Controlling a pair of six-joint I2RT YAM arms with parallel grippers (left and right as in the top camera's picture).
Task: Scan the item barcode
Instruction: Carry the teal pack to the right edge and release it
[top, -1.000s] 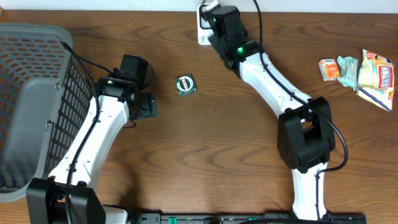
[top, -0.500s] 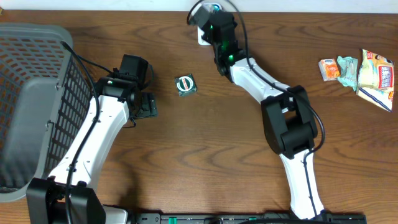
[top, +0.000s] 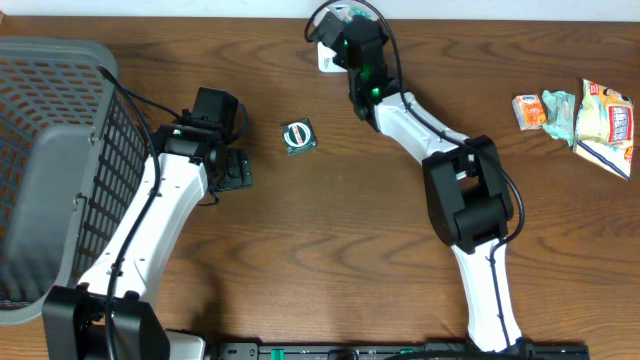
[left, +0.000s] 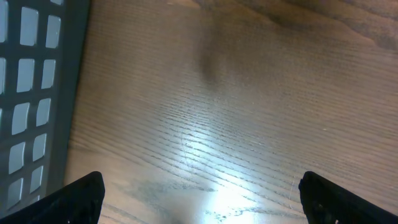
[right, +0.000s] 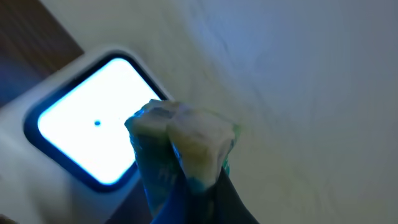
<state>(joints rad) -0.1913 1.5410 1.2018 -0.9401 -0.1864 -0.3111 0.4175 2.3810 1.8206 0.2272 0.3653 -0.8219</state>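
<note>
My right gripper (top: 342, 24) is at the table's far edge, shut on a small teal and cream packet (right: 180, 140). In the right wrist view the packet's crimped end sticks up past the fingers, right beside the lit window of the white scanner (right: 93, 134). From overhead, the scanner (top: 325, 60) shows only as a white corner under the arm. No barcode is visible. My left gripper (top: 238, 170) hovers over bare wood with its black fingertips (left: 81, 198) wide apart and nothing between them.
A small square green pack (top: 299, 136) lies on the table between the arms. A grey mesh basket (top: 50, 150) fills the left side, its wall (left: 31, 93) close to my left gripper. Several snack packets (top: 575, 115) lie at the far right.
The right gripper has moved slightly toward the far edge, turning the packet near the scanner, and is still moving. The left arm has not moved.
</note>
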